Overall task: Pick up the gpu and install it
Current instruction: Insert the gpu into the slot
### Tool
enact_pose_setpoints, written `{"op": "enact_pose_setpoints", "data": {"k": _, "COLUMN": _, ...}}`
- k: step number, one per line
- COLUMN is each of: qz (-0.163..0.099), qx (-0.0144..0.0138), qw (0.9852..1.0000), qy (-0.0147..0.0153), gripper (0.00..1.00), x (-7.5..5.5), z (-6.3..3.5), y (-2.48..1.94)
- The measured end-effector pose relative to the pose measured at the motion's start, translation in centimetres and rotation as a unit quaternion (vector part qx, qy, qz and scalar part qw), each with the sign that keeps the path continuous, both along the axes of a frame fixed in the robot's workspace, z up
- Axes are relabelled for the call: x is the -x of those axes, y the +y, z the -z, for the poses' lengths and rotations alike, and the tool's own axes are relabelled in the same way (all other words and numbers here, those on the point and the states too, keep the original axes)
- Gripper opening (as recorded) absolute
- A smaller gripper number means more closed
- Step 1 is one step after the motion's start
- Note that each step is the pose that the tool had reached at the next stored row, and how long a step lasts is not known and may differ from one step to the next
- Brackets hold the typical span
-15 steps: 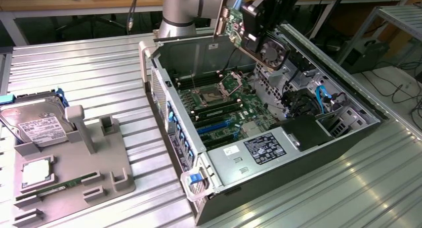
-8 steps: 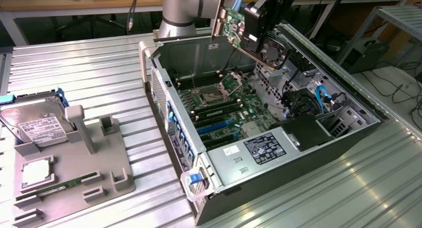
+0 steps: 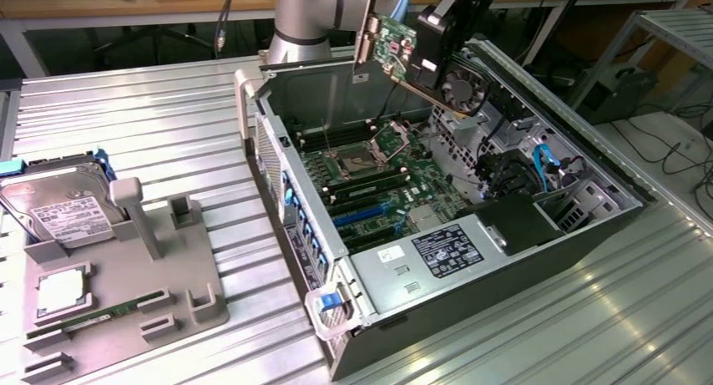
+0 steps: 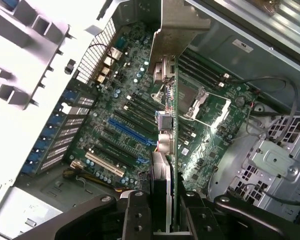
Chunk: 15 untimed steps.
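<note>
Squeezing the gpu between its fingers, the gripper holds the green card up in the air over the open computer case. The motherboard lies inside the case, under the card. A hard drive sits on a gray tray, well apart from the case.

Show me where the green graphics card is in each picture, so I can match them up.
Exterior view: the gpu hangs tilted above the open computer case, at the top middle.
Wrist view: the gpu is edge-on at the centre, clamped in the gripper.
Shared landmark: the square processor socket on the motherboard.
</note>
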State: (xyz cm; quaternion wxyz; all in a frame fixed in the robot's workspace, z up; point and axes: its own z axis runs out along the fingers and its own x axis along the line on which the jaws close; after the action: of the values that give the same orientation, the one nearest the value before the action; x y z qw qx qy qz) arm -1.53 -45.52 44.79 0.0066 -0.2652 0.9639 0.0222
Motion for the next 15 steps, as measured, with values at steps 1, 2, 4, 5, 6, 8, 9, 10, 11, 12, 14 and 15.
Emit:
{"op": "enact_pose_setpoints", "data": {"k": 1, "qz": -0.005, "qx": 0.0000, "qw": 1.0000, "qy": 0.0000, "gripper": 0.27, "x": 0.00, "z": 0.00, "y": -0.01}}
{"op": "enact_pose_setpoints", "data": {"k": 2, "qz": -0.010, "qx": 0.0000, "qw": 1.0000, "qy": 0.0000, "gripper": 0.27, "x": 0.00, "z": 0.00, "y": -0.02}}
{"op": "enact_pose_setpoints", "data": {"k": 4, "qz": -0.021, "qx": 0.0000, "qw": 0.9998, "qy": 0.0000, "gripper": 0.27, "x": 0.00, "z": 0.00, "y": -0.03}}
{"op": "enact_pose_setpoints", "data": {"k": 5, "qz": -0.026, "qx": 0.0000, "qw": 0.9997, "qy": 0.0000, "gripper": 0.27, "x": 0.00, "z": 0.00, "y": -0.03}}
{"op": "enact_pose_setpoints", "data": {"k": 6, "qz": -0.031, "qx": 0.0000, "qw": 0.9995, "qy": 0.0000, "gripper": 0.27, "x": 0.00, "z": 0.00, "y": -0.04}}
{"op": "enact_pose_setpoints", "data": {"k": 8, "qz": -0.046, "qx": 0.0000, "qw": 0.9989, "qy": 0.0000, "gripper": 0.27, "x": 0.00, "z": 0.00, "y": -0.05}}
{"op": "enact_pose_setpoints", "data": {"k": 9, "qz": -0.051, "qx": 0.0000, "qw": 0.9987, "qy": 0.0000, "gripper": 0.27, "x": 0.00, "z": 0.00, "y": -0.07}}
{"op": "enact_pose_setpoints", "data": {"k": 10, "qz": -0.057, "qx": 0.0000, "qw": 0.9984, "qy": 0.0000, "gripper": 0.27, "x": 0.00, "z": 0.00, "y": -0.08}}
{"op": "enact_pose_setpoints", "data": {"k": 11, "qz": -0.063, "qx": 0.0000, "qw": 0.9980, "qy": 0.0000, "gripper": 0.27, "x": 0.00, "z": 0.00, "y": -0.09}}
{"op": "enact_pose_setpoints", "data": {"k": 12, "qz": -0.067, "qx": 0.0000, "qw": 0.9977, "qy": 0.0000, "gripper": 0.27, "x": 0.00, "z": 0.00, "y": -0.10}}
{"op": "enact_pose_setpoints", "data": {"k": 14, "qz": -0.077, "qx": 0.0000, "qw": 0.9971, "qy": 0.0000, "gripper": 0.27, "x": 0.00, "z": 0.00, "y": -0.14}}
{"op": "enact_pose_setpoints", "data": {"k": 15, "qz": -0.081, "qx": 0.0000, "qw": 0.9967, "qy": 0.0000, "gripper": 0.27, "x": 0.00, "z": 0.00, "y": -0.16}}
